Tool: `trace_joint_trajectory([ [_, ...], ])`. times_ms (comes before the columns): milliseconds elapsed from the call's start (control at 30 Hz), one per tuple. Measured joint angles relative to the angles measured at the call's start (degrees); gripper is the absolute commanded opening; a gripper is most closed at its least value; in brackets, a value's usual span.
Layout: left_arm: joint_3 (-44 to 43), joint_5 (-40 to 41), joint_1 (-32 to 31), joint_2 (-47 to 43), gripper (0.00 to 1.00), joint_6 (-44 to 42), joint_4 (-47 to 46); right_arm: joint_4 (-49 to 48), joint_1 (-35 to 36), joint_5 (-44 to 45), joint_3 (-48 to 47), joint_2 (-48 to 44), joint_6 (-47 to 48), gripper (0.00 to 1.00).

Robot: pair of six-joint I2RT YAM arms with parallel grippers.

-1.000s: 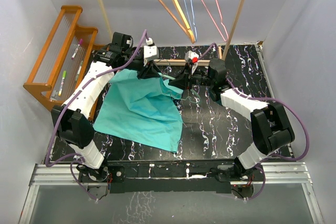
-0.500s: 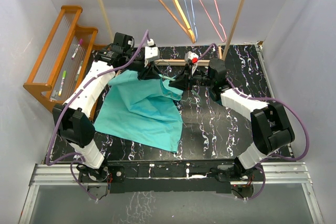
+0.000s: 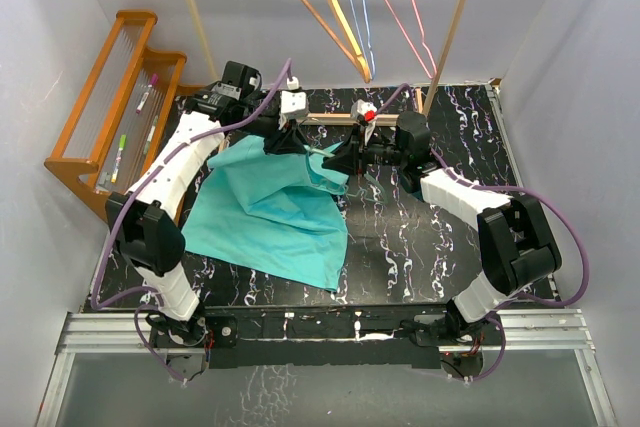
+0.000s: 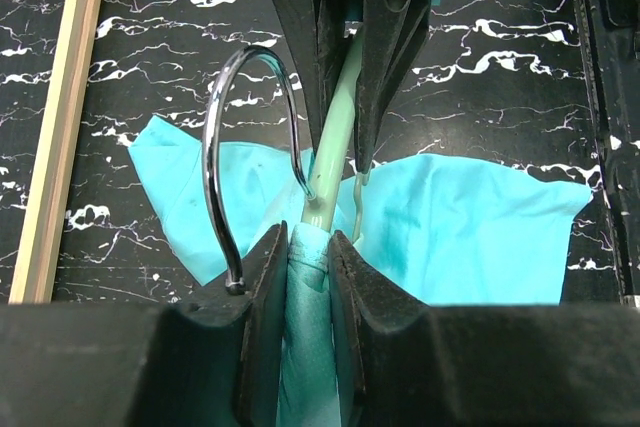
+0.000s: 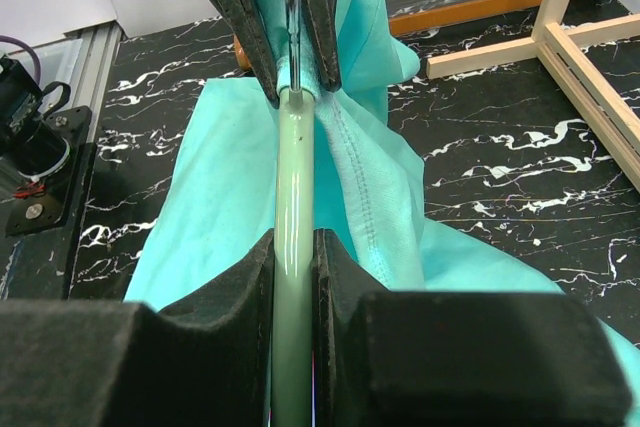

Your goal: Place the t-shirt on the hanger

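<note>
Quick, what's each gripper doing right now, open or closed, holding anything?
Left gripper: closed, pinching the t-shirt at the neck of the hanger.
Right gripper: closed on the hanger's bar.

I see an orange hanger [image 3: 362, 62], a blue wire hanger [image 3: 356, 7] and a pink wire hanger [image 3: 400, 19] hanging above the table's [image 3: 420, 237] far edge. Left of the table stands a wooden rack [image 3: 85, 97] holding markers [image 3: 147, 92].

Pale walls [image 3: 580, 27] enclose a black marbled worktop [image 3: 420, 237]; an orange wooden rack [image 3: 100, 97] stands at ten o'clock.
</note>
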State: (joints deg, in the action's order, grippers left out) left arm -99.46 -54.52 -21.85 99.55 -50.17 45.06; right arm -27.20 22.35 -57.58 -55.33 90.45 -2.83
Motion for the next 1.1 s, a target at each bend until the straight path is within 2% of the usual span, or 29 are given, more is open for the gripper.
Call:
trace_joint_trajectory([
  [167, -2.10, 0.61, -0.09, 0.55, 0.00, -3.54, 3.74, 1.03, 0.26, -0.07, -0.61, 0.02, 0.52, 0.17],
  [467, -2.45, 1.90, -1.68, 0.26, 0.00, -9.77, 9.09, 1.29, 0.98, 0.74, -3.39, 1.11, 0.76, 0.55],
  [600, -2.16, 1.92, -1.81, -0.39, 0.00, -11.23, 10.45, 0.33, 1.27, 0.87, -4.02, 1.92, 0.26, 0.63],
  [733, -1.55, 2.23, -1.86, -1.27, 0.00, -12.39, 10.88, -0.07, 1.29, 1.09, -4.04, 2.01, -0.33, 0.67],
  [1100, -0.39, 3.17, 1.42, -2.14, 0.00, -14.05, 11.10, -1.84, -0.48, 2.91, -3.54, -0.52, -3.06, 0.68],
])
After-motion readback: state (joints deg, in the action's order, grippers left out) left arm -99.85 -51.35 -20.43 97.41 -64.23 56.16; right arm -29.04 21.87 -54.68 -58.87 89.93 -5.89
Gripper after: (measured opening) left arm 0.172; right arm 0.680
